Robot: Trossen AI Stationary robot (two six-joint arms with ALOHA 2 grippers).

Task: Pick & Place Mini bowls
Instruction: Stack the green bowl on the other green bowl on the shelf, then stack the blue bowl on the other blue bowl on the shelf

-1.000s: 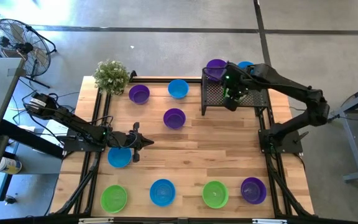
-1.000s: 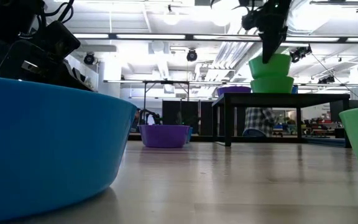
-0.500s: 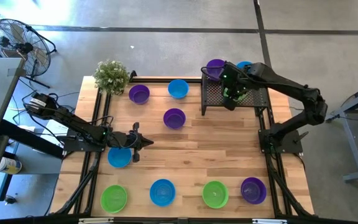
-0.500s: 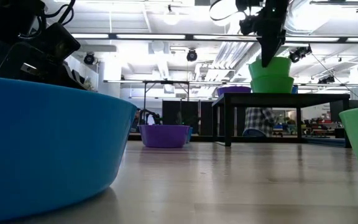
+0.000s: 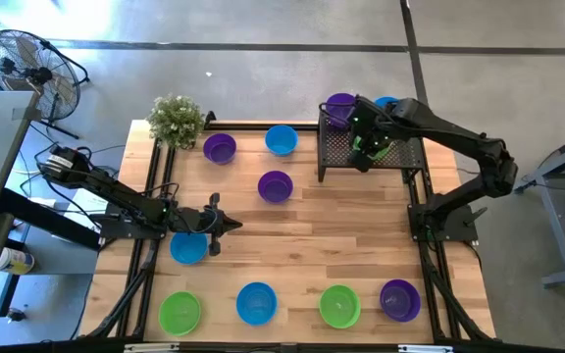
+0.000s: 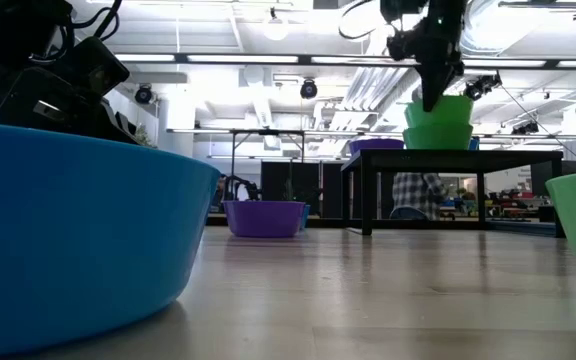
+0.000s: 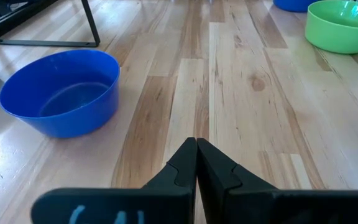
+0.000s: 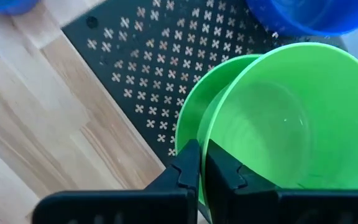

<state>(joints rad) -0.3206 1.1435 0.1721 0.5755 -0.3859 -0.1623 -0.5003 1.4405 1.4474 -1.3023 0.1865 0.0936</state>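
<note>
The right tool (image 8: pixel 199 163), pinching the rim of a green bowl (image 8: pixel 278 118), has eased it onto another green bowl (image 8: pixel 194 109) on the black mesh tray (image 8: pixel 148 74) (release looks next), while the left tool (image 7: pixel 196 163) waits closed over the bench (image 5: pixel 361 235).

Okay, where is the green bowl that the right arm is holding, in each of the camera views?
High view: green bowl under the right end effector, over the black mesh tray.
Low view: upper right, stacked on another green bowl.
Left wrist view: not visible.
Right wrist view: fills the right side.
Shared landmark: the tray.
</note>
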